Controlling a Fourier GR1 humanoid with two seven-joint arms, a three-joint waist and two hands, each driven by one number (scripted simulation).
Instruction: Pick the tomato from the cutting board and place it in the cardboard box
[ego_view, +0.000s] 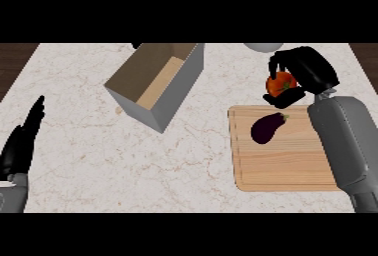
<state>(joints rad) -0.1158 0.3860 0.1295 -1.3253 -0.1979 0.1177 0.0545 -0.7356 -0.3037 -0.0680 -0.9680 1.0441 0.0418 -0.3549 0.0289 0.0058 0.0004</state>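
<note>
- The left hand (22, 142) is resting at the left edge of the counter (88, 165), with its fingers straight, close together and pointing up.
- The cardboard box (159, 80) is sitting open near the middle of the counter, lying at a slant.
- The purple eggplant (267, 127) is lying on the wooden cutting board (284, 165), near the board's top edge.
- The right hand (303, 75) is curling around the red tomato (281, 84), pinching it between fingers and thumb just past the top edge of the board, well apart from the box.
- A pale round thing (264, 46) is peeking in at the top edge, just beside the right hand.
</note>
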